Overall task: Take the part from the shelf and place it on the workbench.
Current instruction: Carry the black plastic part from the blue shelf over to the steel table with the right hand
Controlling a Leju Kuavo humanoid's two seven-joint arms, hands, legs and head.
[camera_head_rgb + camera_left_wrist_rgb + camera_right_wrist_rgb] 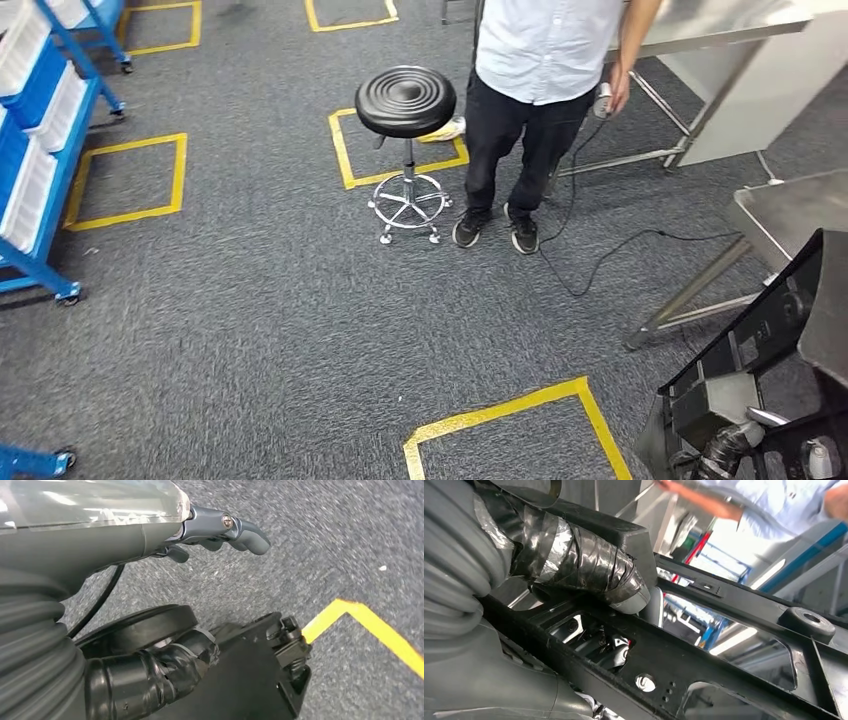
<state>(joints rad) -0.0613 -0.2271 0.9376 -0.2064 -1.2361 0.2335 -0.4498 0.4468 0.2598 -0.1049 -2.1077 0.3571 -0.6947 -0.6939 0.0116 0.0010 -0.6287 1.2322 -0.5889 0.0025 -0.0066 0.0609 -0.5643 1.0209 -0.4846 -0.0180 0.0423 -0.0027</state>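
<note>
**Robot carries black part across carpeted floor**

At 4 o'clock in the head view, the right hand (589, 575) wraps its taped fingers around a black metal frame part (760, 350). The left hand (220, 530) hangs with fingers open, holding nothing. At 12 o'clock, a stool (406, 100) and a person (545, 60) stand on grey carpet (250, 330) marked with yellow tape. A steel workbench (790, 210) sits at 3 o'clock and blue shelves (40, 150) at 9.
</note>
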